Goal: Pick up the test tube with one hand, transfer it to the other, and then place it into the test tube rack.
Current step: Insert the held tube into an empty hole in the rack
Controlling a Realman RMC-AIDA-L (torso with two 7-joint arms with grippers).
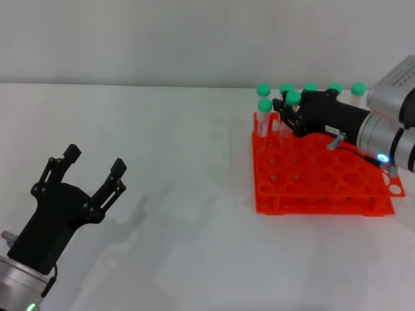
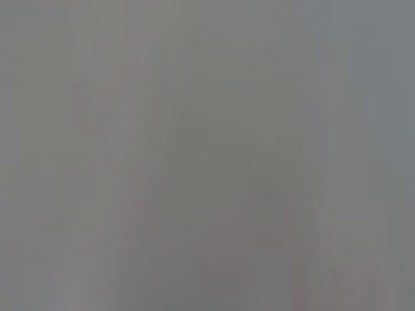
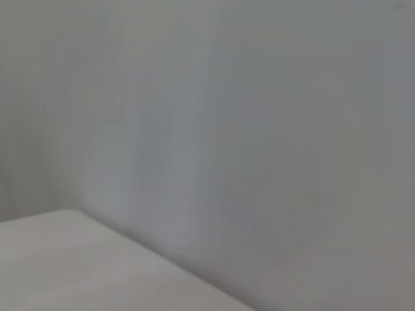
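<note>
Now, with your right gripper (image 1: 283, 110) clamped on the tube (image 1: 293, 98) at the rack's (image 1: 324, 191) twelve o'clock row, lower it straight, while the left gripper (image 1: 94, 170) waits, fingers apart.

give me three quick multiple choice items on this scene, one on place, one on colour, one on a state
1. Where is the right tool?
A. over the rack's far left corner
B. on the bare table
C. beside the left tool

2. What colour are the tube caps?
A. blue
B. green
C. white

3. How is the left tool?
A. shut on a tube
B. open and empty
C. inside the rack

Key: 1 A, it reaches over the rack among the tubes at that corner. 2 B, every cap in the head view is green. 3 B, its fingers stand spread with nothing between them, over the table.
</note>
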